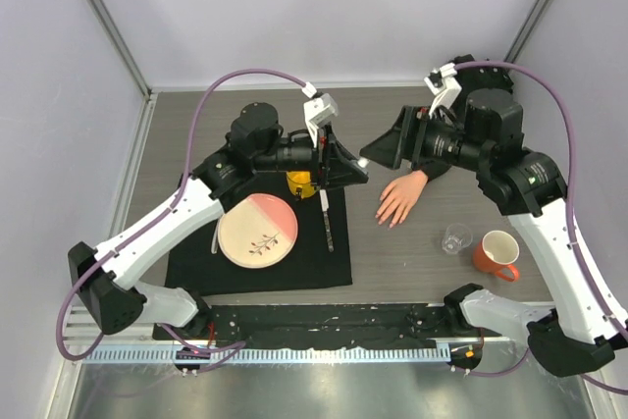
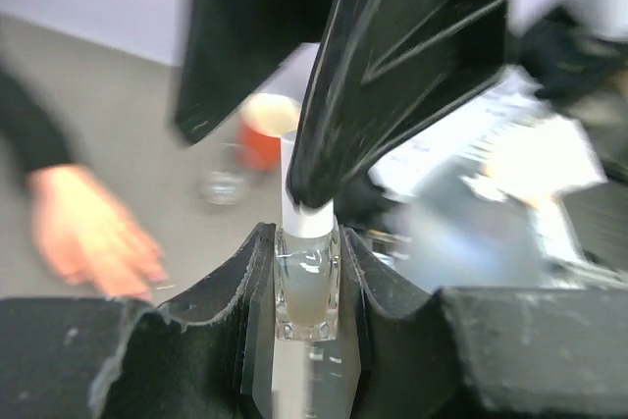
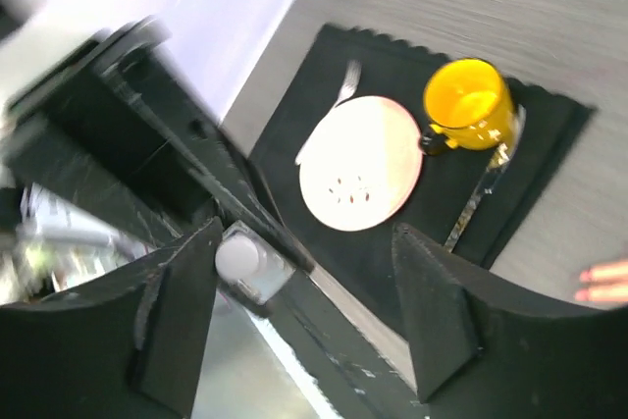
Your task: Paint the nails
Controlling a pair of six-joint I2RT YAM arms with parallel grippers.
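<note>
A grey wood-grain table (image 1: 392,267) sits inside a pale booth. Plain whitish-lavender walls (image 1: 334,7) rise behind it and on both sides, joined by slim metal corner posts (image 1: 106,22). A slotted pale rail (image 1: 294,353) runs along the table's near edge. The light is soft and even.

White-and-black arms (image 1: 167,223), purple cables (image 1: 245,74), black fingers (image 3: 437,311)
</note>
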